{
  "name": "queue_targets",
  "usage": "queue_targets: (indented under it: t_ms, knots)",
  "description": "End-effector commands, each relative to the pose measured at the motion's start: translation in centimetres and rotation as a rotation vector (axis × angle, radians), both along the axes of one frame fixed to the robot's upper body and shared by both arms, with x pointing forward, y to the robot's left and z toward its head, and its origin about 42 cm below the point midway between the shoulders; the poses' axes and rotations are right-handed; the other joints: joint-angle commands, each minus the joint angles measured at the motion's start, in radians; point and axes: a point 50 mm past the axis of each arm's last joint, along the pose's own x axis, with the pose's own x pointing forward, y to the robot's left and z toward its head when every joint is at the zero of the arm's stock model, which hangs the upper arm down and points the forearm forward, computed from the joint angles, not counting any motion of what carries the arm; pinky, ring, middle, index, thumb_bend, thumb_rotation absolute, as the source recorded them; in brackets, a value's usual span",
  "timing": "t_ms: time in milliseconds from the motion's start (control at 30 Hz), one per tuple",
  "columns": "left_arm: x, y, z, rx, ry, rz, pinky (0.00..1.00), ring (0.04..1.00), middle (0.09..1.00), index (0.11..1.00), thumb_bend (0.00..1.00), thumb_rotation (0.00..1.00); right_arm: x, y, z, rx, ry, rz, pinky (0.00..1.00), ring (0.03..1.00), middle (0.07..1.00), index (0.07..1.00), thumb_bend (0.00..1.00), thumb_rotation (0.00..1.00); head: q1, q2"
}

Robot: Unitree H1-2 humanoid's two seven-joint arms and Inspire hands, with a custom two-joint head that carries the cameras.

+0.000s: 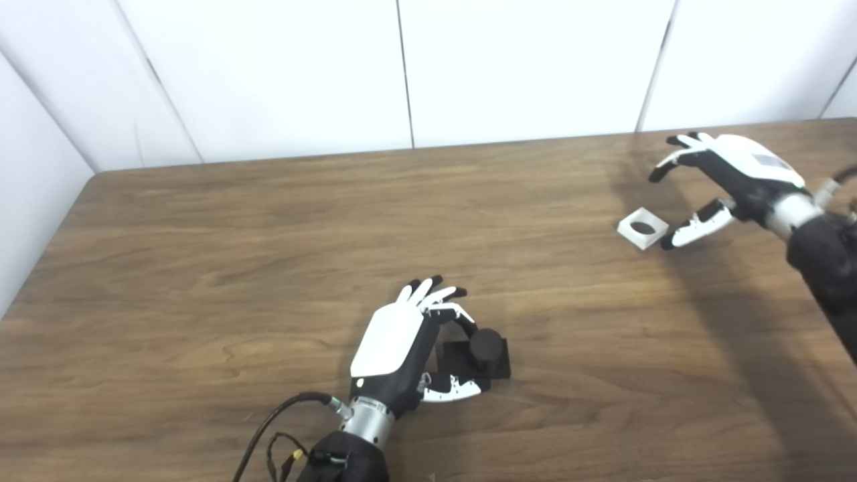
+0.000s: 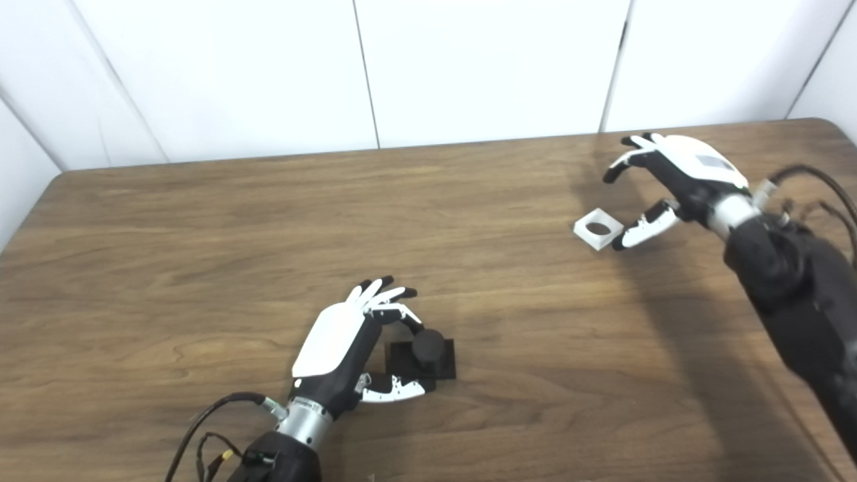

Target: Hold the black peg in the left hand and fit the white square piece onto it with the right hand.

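Note:
The black peg [image 1: 486, 345] stands upright on its square black base, resting on the wooden table [image 1: 201, 268] near the front middle. My left hand [image 1: 395, 341] lies just left of it, open. Its fingers [image 1: 455, 313] curve toward the peg's top and its thumb lies along the base's front edge; I cannot tell if they touch. The white square piece [image 1: 643, 228], with a round hole, lies flat at the far right. My right hand [image 1: 730, 177] hovers open to the right of it, fingers spread above it and the thumb tip close to its near corner.
White wall panels [image 1: 402, 67] rise straight behind the table's far edge. The table's left edge runs along a side wall. Black cables [image 1: 268, 428] trail from my left wrist at the bottom, and more hang by the right forearm [image 2: 803, 181].

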Motion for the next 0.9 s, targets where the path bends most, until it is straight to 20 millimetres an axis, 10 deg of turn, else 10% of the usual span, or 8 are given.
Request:
queue_targets:
  t_ms: [0, 867]
  knots:
    - [0.1, 0.2, -0.4, 0.023, -0.003, 0.001, 1.0, 0.975, 0.866, 0.486, 0.51, 0.07, 1.5, 0.2, 3.5, -0.096, -0.051, 0.052, 0.99, 1.0, 0.966, 0.693, 0.97, 0.14, -0.001, 0.002]
    - [0.4, -0.4, -0.5, 0.013, -0.004, 0.01, 1.0, 0.975, 0.867, 0.486, 0.51, 0.07, 3.2, 3.5, 4.2, -0.374, -0.005, 0.262, 1.0, 1.0, 0.957, 0.688, 0.94, 0.08, -0.004, -0.011]
